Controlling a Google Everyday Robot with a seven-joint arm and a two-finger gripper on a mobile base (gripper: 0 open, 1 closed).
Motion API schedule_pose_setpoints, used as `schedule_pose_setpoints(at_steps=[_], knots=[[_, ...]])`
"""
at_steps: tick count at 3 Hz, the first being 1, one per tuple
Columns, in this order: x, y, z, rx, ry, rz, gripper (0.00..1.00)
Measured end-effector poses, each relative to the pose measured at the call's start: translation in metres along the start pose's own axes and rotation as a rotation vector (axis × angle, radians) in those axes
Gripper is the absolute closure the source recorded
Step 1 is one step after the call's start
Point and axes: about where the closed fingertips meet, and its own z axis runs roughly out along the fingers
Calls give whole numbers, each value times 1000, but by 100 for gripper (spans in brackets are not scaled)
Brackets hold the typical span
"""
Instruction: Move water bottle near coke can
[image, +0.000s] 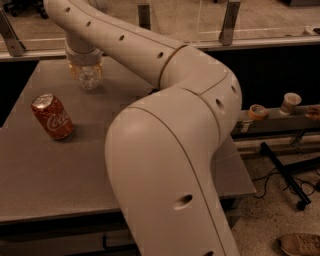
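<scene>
Here, at the far left corner of the table (55, 180), we see the robot's cream-coloured arm (165, 150) sweep up from the foreground and bend back across the grey surface, ending in the tool (85, 64), which hangs directly over the water bottle (88, 79). The clear, crinkly bottle sits right under the wrist, near the table's back edge, and its upper part is hidden by the tool. We cannot tell from this angle whether the tool is clamped on the bottle or free of it, nor whether the bottle rests on the table or is just above it.

The coke can (52, 117) stands nearer to us and to the left, silver top up, its white script facing the camera. A stretch of bare table separates it from the bottle.

Off the table, on a ledge to the right, we make out a paper cup (290, 102) and, beside it, a roll of tape (257, 111). Dark cables (280, 175) trail across the speckled floor below.
</scene>
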Motion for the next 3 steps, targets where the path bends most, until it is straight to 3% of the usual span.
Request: schedule_pose_setpoints(at_steps=[1, 2, 3], knots=[[14, -14, -22, -6, 11, -15, 87], [52, -29, -44, -61, 67, -3, 100], [94, -31, -52, -115, 140, 35, 100]])
